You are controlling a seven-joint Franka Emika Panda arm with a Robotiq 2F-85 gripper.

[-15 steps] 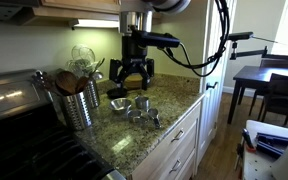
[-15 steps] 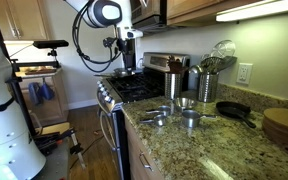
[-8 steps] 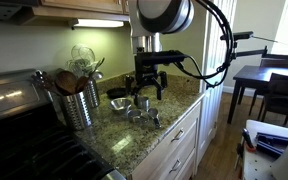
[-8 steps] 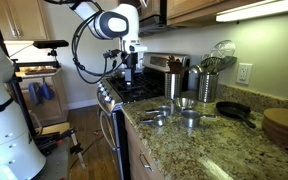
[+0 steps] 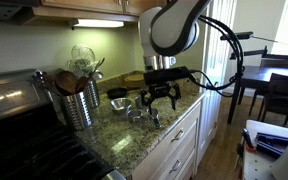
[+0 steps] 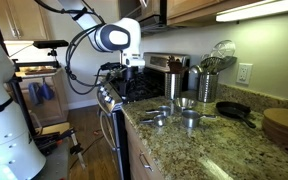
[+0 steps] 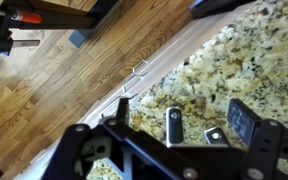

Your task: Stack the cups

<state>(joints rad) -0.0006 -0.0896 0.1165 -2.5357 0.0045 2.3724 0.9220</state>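
Note:
Several small shiny steel measuring cups (image 5: 134,109) lie loose and unstacked on the granite counter (image 5: 124,140). They also show in an exterior view (image 6: 180,111). My gripper (image 5: 160,97) hangs just above the counter's front edge, beside the cups, open and empty. It shows over the counter corner by the stove in an exterior view (image 6: 133,73). In the wrist view the open fingers (image 7: 184,116) frame two flat cup handles (image 7: 173,126); the cup bowls are hidden behind the gripper body.
A tall ribbed canister of wooden spoons (image 5: 80,102) stands by the stove (image 5: 14,100), with a whisk behind it. A black pan (image 6: 234,112) and a wooden board (image 6: 284,125) lie further along. The wood floor (image 7: 44,90) lies past the counter edge.
The arm has swung out from over the back of the counter toward its front edge and come lower. The cups have not moved.

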